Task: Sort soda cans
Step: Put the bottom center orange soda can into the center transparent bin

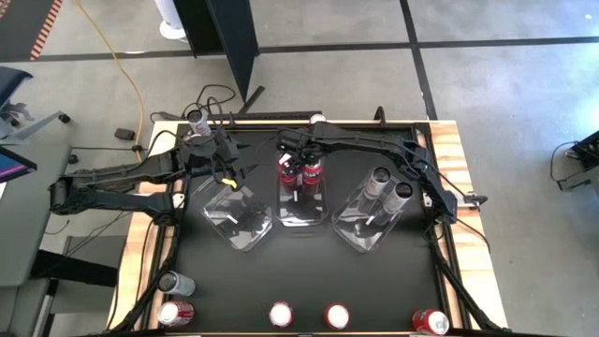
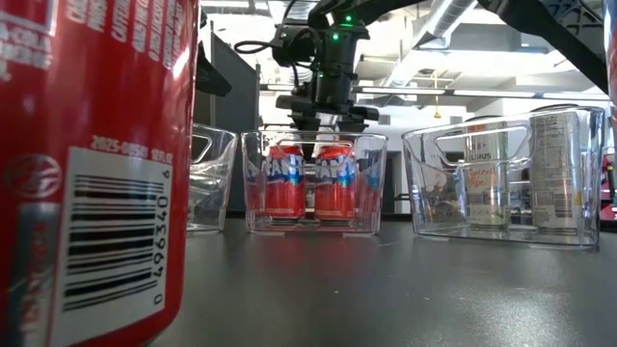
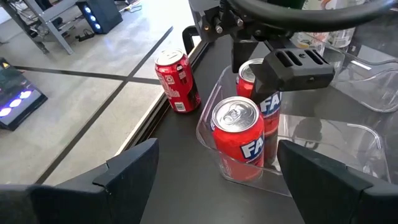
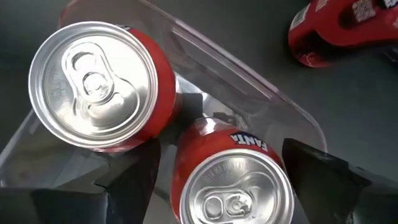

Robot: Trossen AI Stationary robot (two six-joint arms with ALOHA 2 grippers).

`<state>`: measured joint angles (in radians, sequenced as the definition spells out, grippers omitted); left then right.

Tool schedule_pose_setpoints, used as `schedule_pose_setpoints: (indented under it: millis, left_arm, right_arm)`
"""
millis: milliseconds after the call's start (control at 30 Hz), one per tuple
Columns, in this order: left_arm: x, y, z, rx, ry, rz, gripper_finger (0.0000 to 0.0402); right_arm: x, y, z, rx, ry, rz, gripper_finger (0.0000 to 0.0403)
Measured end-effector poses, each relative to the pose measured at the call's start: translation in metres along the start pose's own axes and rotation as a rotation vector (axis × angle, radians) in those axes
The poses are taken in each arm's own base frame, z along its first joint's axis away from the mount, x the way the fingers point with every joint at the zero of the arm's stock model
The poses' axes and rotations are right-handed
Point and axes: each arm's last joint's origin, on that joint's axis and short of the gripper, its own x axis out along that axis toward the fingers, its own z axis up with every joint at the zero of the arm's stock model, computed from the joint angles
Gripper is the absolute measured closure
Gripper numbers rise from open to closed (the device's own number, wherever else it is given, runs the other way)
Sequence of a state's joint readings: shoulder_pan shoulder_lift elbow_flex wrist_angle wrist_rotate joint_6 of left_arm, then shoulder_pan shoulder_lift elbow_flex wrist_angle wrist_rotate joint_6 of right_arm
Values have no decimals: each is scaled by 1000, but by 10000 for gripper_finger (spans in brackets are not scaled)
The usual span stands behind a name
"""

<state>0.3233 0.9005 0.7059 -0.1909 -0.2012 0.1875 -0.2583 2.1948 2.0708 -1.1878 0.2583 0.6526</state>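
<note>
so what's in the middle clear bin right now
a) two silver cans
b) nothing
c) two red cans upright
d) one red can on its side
c) Two red cans stand upright side by side in the middle bin, with the right gripper just above them; the silver cans are in the bin beside it.

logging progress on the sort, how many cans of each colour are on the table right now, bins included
red cans: 7
silver-grey cans: 4
total: 11
</note>
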Motion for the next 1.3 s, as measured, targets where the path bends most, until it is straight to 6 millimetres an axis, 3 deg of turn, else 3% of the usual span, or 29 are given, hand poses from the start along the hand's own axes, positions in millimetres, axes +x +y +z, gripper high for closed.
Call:
schedule_pose_setpoints:
  millis: [233, 500, 733, 1000, 1300]
  left_arm:
    - [0, 0, 0, 0, 0, 0, 81]
    - [0, 0, 0, 0, -1, 0, 81]
    - [0, 0, 1, -1, -6, 1, 81]
    - [0, -1, 3, -9, -33, -20, 81]
    - [-2, -9, 5, -6, -43, -60, 81]
  right_arm:
    - [-6, 4, 1, -32, -43, -5, 66]
    - [-26, 6, 2, -47, -83, -38, 66]
    - [-49, 16, -10, -125, -97, -92, 66]
    - [-80, 47, -56, -367, -97, -154, 66]
    - [-145, 80, -141, -561, -161, -75, 66]
